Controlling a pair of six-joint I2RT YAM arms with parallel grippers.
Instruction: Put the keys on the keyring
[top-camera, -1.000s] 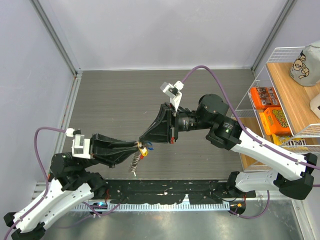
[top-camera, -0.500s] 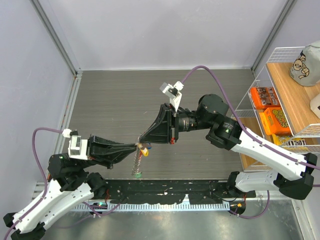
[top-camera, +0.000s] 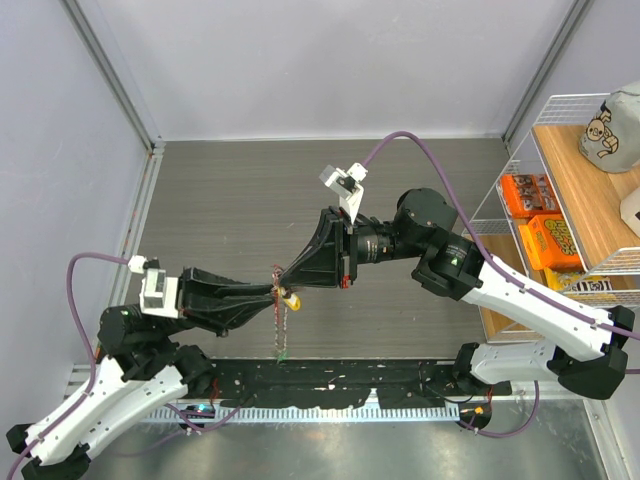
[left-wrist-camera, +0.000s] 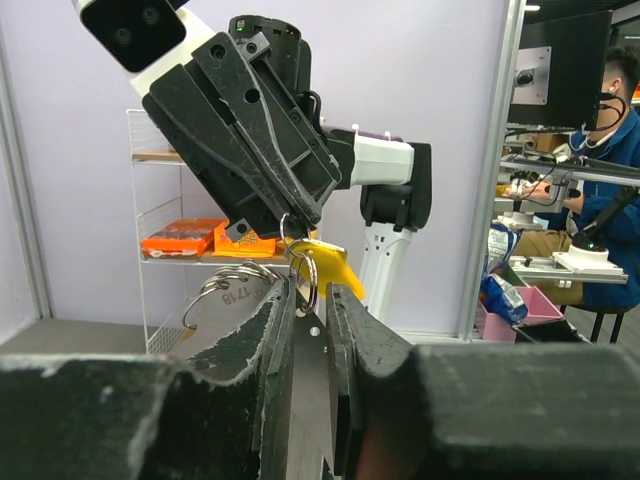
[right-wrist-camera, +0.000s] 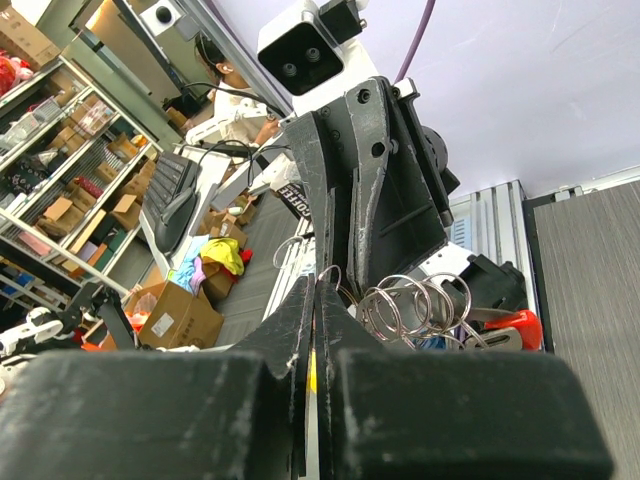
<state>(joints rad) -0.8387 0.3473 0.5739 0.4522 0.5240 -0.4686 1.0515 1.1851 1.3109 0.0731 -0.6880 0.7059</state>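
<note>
**Tip-to-tip meeting of the two arms above the near part of the table.**

Left gripper: reaches in tilted upward from the left. Its fingers stand a narrow slit apart. The keyring, a thin metal loop, rises out of that slit at the fingertips. Whether the fingers actually pinch the loop cannot be told.

Right gripper: comes in from the right, fingers pressed flat together with no gap. In the left wrist view a second thin wire loop meets their tips. The two sets of tips almost touch.

A yellow tag hangs just under the right gripper's tips, beside the keyring. In the right wrist view, further rings overlap like a coil just beyond the closed fingers. Near them, in the left wrist view, sits a flat metal piece stamped with digits.

From the meeting point a chain hangs straight down, ending in a small green piece. The whole bundle is up in the air between the two grippers.

At the right edge stands a wire shelf bearing orange packets.
</note>
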